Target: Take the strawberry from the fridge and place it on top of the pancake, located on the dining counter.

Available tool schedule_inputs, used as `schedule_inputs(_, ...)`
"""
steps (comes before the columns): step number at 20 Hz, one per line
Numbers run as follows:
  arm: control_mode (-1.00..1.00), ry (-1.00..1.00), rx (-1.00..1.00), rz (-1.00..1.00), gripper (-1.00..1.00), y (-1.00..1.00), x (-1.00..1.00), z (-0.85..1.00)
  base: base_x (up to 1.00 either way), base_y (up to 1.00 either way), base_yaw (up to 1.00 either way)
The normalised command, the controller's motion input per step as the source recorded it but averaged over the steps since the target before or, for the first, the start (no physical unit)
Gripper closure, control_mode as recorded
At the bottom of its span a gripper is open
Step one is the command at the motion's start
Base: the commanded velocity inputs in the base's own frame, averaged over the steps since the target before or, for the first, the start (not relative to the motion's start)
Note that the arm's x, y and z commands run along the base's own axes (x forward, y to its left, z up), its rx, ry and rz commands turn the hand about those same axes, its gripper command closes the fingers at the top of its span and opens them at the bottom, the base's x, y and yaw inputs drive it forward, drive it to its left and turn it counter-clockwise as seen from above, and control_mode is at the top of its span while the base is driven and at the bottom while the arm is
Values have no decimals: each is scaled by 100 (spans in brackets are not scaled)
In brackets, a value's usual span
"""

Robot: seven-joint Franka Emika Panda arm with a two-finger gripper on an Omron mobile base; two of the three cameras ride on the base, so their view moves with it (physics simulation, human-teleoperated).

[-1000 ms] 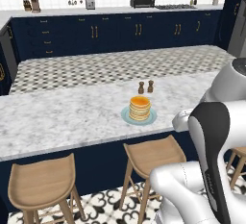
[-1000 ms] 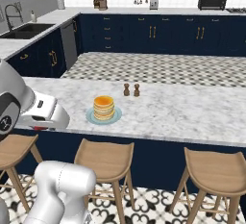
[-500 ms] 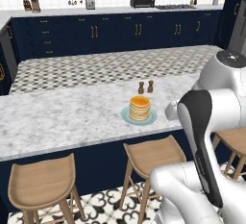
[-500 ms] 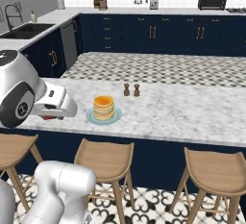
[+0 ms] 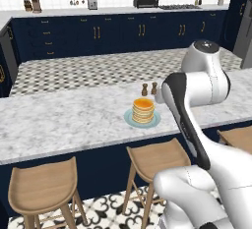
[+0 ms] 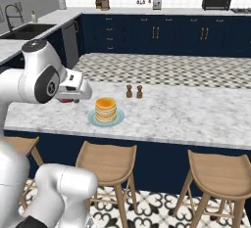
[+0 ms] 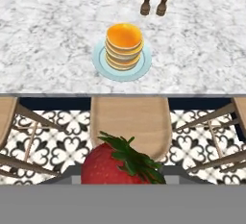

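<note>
The strawberry (image 7: 120,163) is gripped in the closed fingers (image 7: 123,179), out past the tabletop's (image 7: 48,40) near edge, above a stool (image 7: 129,117). The pancake (image 7: 124,45) sits on its plate (image 7: 102,64) near that edge. The fruit should be carried over the stack's centre, lowered close, then released gently.

One strawberry (image 7: 120,165), one pancake stack (image 7: 124,45), two shakers (image 7: 154,3), perhaps three stools (image 6: 110,157)
</note>
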Motion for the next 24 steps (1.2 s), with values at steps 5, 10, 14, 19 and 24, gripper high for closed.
schedule_inputs(5,-100,11,10,0,100,-1,100,-4,0,0,0)
schedule_inputs(10,-100,24,9,-1,100,-1,100,-35,0,0,0)
schedule_inputs(14,-100,7,-2,-8,100,0,100,-69,0,0,0)
schedule_inputs(19,-100,0,-9,-3,100,0,100,-78,0,0,0)
schedule_inputs(24,-100,-4,-4,-1,100,-12,100,-38,0,0,0)
